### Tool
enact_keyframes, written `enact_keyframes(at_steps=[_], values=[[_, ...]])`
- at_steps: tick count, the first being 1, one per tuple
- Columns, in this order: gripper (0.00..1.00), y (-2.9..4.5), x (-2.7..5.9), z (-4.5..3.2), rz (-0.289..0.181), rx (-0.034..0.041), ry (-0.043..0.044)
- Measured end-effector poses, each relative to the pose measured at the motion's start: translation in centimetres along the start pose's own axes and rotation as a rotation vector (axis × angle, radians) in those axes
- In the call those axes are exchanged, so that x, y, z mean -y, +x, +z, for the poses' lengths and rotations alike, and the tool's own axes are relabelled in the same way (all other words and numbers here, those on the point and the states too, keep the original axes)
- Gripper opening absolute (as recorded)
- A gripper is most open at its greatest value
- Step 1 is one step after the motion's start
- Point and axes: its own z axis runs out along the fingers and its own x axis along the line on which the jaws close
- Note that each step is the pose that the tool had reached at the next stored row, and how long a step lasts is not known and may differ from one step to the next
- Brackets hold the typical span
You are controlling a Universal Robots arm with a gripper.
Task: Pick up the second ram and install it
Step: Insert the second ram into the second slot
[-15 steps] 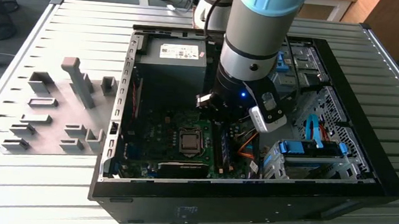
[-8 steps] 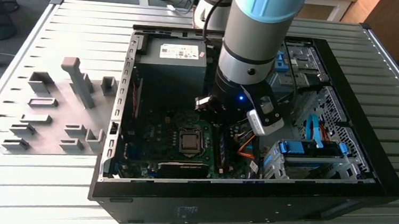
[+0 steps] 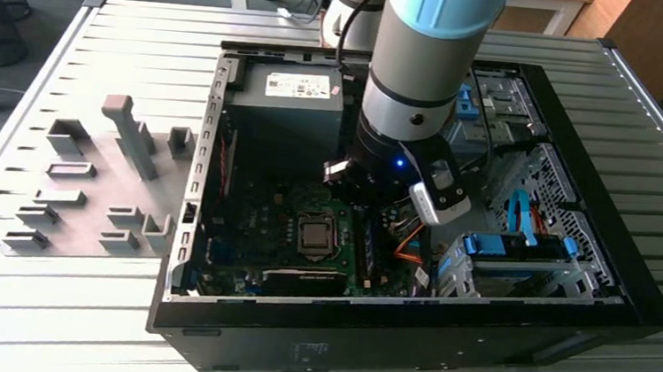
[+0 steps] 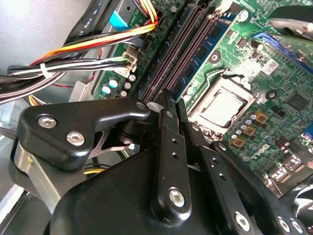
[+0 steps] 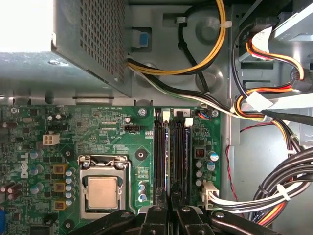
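Now gripper (image 5: 169,208) pinched over second ram (image 5: 170,161) in slot.

An open black computer case (image 3: 606,301) is lying on a ribbed metal bench (image 3: 117,54), its green motherboard (image 3: 245,232) facing up with the processor socket (image 3: 317,235) near the middle. The robot arm (image 3: 417,86) is reaching down into the case, and its hand (image 3: 361,188) is hovering low over the board just to the exterior view's right of the socket. A grey fixture plate (image 3: 83,184) with upright grey blocks is sitting at the exterior view's left. Blue drive brackets (image 3: 517,247) are showing at the exterior view's right.
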Motion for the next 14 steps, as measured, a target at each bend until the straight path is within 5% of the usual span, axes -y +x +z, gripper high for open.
enact_keyframes(at_steps=[14], values=[[0.14,0.17,0.0,0.3,0.0,-0.0001,-0.0033]])
